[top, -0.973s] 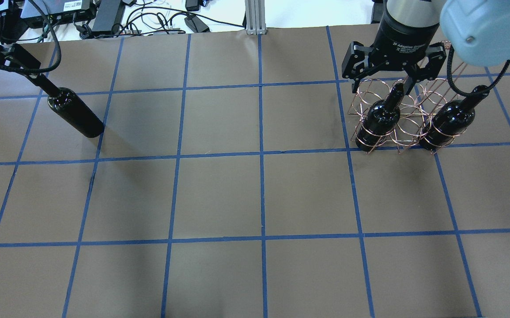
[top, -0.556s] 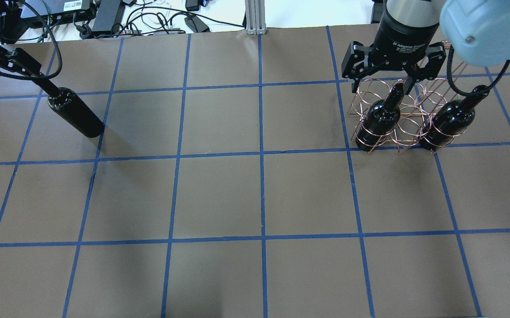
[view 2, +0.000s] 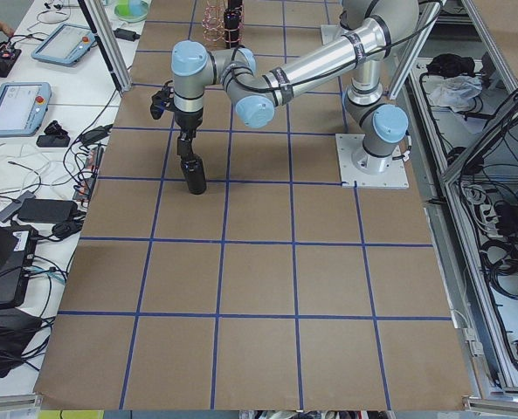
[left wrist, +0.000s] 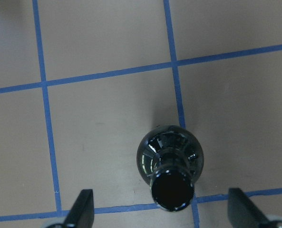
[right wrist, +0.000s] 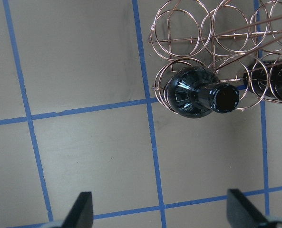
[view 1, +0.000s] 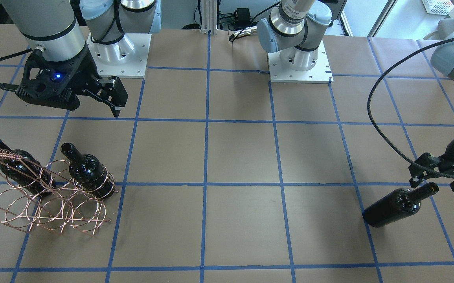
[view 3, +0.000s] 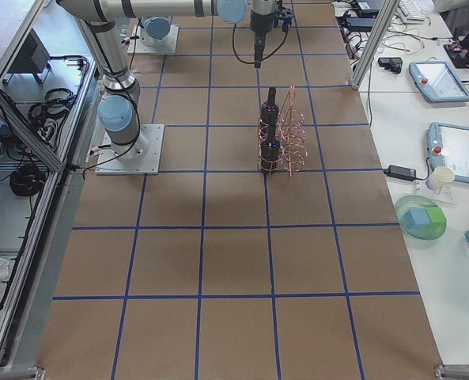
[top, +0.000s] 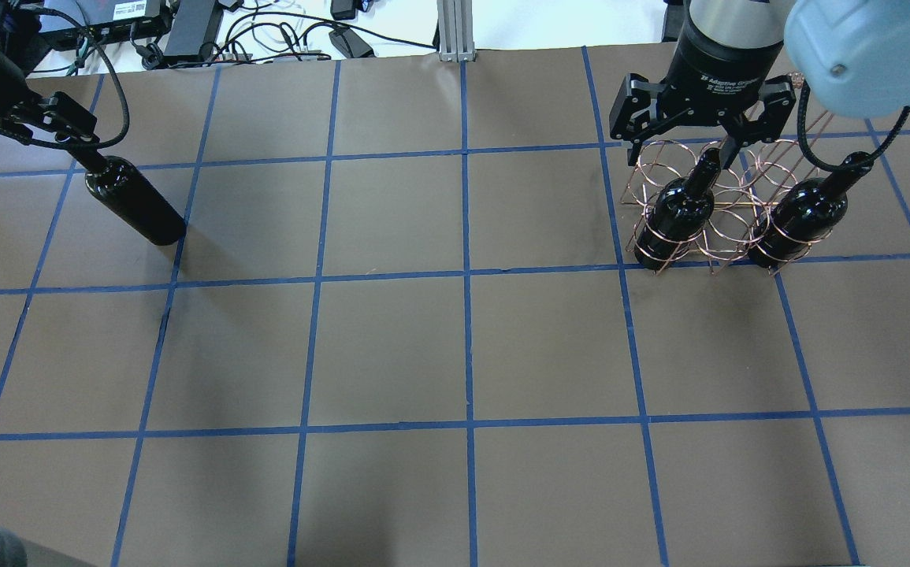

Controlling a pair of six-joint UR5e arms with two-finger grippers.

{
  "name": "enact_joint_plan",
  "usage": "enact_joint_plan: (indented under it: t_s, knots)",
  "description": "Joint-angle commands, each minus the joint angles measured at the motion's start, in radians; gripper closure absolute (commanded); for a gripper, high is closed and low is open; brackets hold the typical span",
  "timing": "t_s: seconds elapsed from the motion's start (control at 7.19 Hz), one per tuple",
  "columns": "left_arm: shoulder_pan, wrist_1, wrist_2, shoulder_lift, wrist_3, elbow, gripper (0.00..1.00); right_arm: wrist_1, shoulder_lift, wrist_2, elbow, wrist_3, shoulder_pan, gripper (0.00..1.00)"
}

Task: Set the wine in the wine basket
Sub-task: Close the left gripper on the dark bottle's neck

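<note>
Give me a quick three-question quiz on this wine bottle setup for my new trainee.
1. How many bottles sit in the wine basket?
2. True or false: the left gripper is shut on the lone bottle's neck.
3. The right gripper is: A) shut on a bottle, B) open, touching no bottle, C) resting on the table.
Key: 1. Two. 2. False; its fingers stand wide apart. 3. B.

Left claw (left wrist: 162, 210) and right claw (right wrist: 160, 211) both point straight down, jaws spread wide apart
</note>
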Motion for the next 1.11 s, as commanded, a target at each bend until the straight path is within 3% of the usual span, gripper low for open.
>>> enact_joint_plan:
  t_s: [0.0,0.42,0.83,0.97]
  knots:
    - [0.0,0.002,-0.012,-0.013,-0.002,0.0,0.01,0.0,0.001,-0.001,0.0,-0.001,0.0,0.0]
    - [0.0,0.015,-0.011,-0.023,0.0,0.002,0.13,0.0,-0.001,-0.001,0.0,0.0,0.0,0.0]
    - [0.0,0.015,-0.012,-0.026,-0.01,0.004,0.13,0.0,0.001,-0.001,0.0,0.0,0.0,0.0]
    - [0.0,0.015,-0.011,-0.026,-0.008,-0.004,0.22,0.0,0.001,-0.001,0.0,0.0,0.0,0.0]
